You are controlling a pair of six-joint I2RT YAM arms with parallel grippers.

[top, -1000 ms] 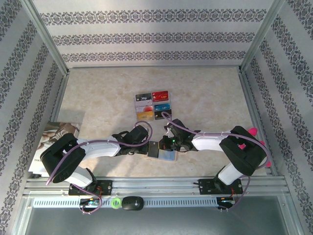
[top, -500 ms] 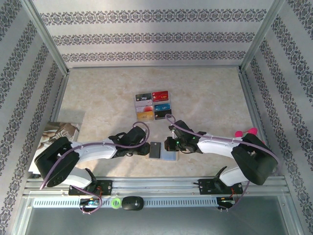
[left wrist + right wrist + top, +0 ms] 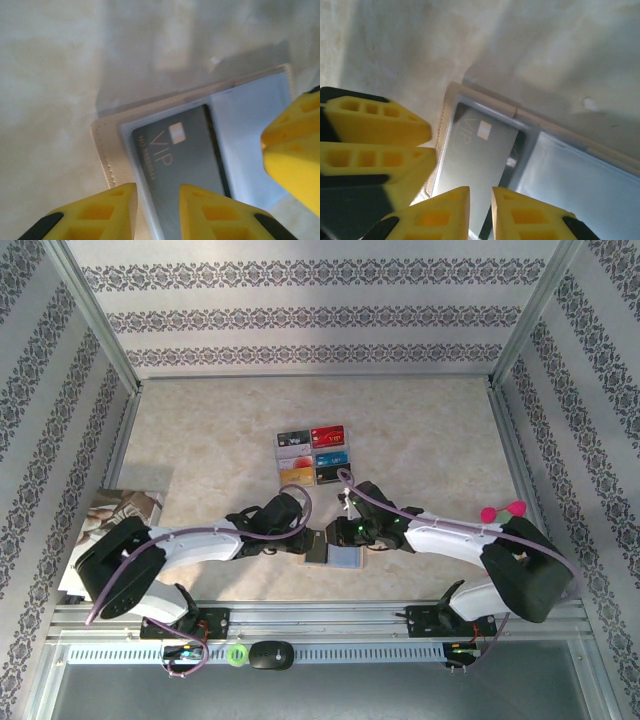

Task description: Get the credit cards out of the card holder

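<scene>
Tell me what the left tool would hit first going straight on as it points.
Likely the grey VIP card in the open card holder, just ahead of the left tool; depth unclear.

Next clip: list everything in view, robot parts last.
table: one, beige marbled, the work surface
card holder: one, tan with grey-blue panels, open at front centre
VIP card: one, dark grey, in a holder panel
loose cards: six, mixed colours, grid at table centre
booklet: one, printed, left edge
mouse-like object: one, black, front rail
ring: one, green, beside it
left gripper: yellow, jaws apart over the holder's edge
right gripper: yellow, jaws slightly apart over the VIP card
</scene>
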